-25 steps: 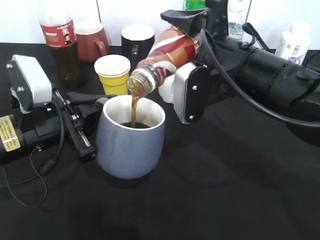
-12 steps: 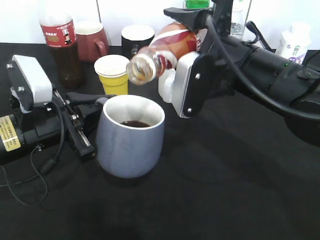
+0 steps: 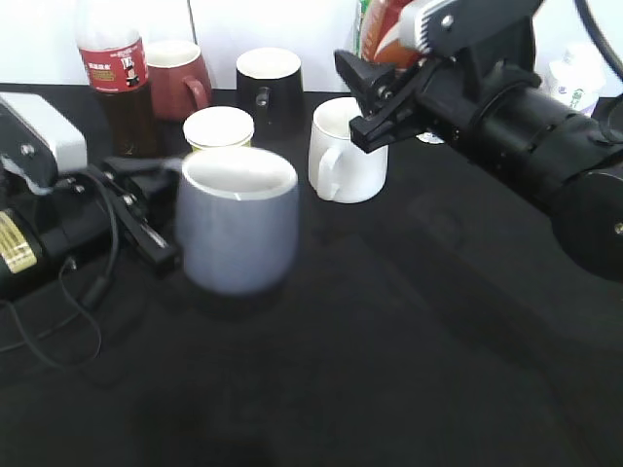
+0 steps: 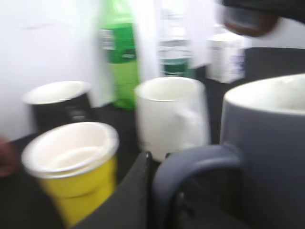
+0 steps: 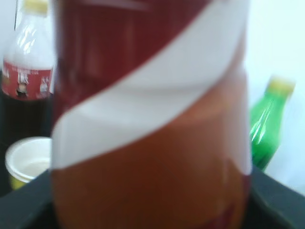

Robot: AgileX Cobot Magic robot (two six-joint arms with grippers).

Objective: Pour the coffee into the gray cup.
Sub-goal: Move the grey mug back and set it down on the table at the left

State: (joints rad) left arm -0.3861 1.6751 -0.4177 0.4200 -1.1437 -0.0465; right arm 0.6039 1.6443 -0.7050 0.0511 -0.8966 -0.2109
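Note:
The gray cup (image 3: 238,229) is held left of middle above the black table, blurred by motion; no liquid shows from this angle. My left gripper (image 3: 156,199) is shut on its loop handle. In the left wrist view the cup (image 4: 269,143) fills the right side, and its handle sits against my finger (image 4: 159,191). My right gripper (image 3: 409,58) is shut on the coffee bottle (image 3: 389,24), held upright and high at the back, right of the cup. The bottle (image 5: 152,119) fills the right wrist view, with brown liquid in its lower half.
A white mug (image 3: 346,151), a yellow paper cup (image 3: 219,126), a black mug (image 3: 268,78), a dark red mug (image 3: 180,78) and a cola bottle (image 3: 117,68) stand behind the gray cup. A green bottle (image 4: 119,47) stands at the back wall.
The pouring has stopped. My right gripper swung the bottle upright and moved it back. My left gripper shifted the gray cup to the left.

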